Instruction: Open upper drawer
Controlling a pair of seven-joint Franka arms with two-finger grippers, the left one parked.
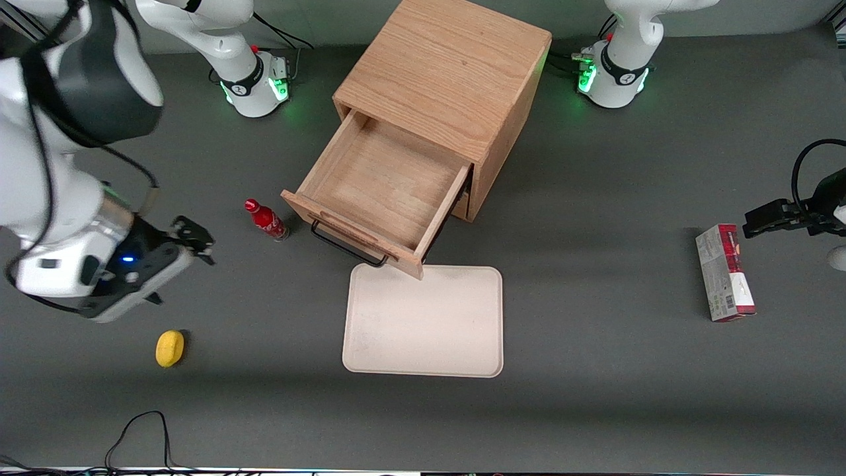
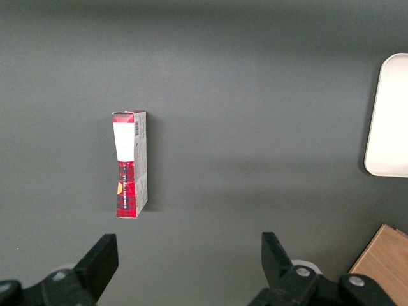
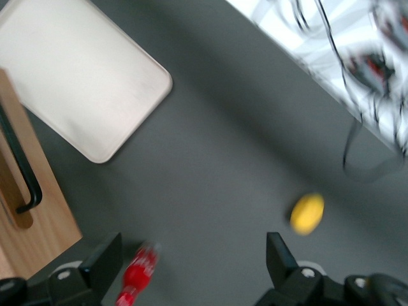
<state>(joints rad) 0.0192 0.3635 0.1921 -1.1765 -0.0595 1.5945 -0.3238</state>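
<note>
Light oak upper drawer (image 1: 383, 192) of the wooden cube cabinet (image 1: 449, 73) stands pulled well out, inside bare, its black wire bar handle (image 1: 347, 244) on the front panel, which overhangs the edge of the cream rounded-rectangle tray (image 1: 423, 320) lying flat on the dark grey table (image 1: 595, 410). The lower drawer is almost wholly hidden under the open one; only a dark sliver shows at the cabinet's front corner. The right arm's black two-finger gripper (image 1: 195, 241) hangs above the table toward the working arm's end, well apart from the drawer handle, fingers spread with nothing between them; in the front view the fingertips are small and partly lost against the wrist housing, but the right wrist view shows the two black fingers (image 3: 105, 258) wide apart over bare table. Small red bottle with a red cap (image 1: 266, 221) stands just beside the drawer front, between gripper and cabinet; blurred and cut off at the frame edge in the wrist view (image 3: 137, 274). Yellow lemon-shaped object (image 1: 170, 348) lies nearer the front camera than the gripper, blurry in the wrist view (image 3: 307, 213). Red-and-white carton (image 1: 724, 272) lies flat toward the parked arm's end; print unreadable.
</note>
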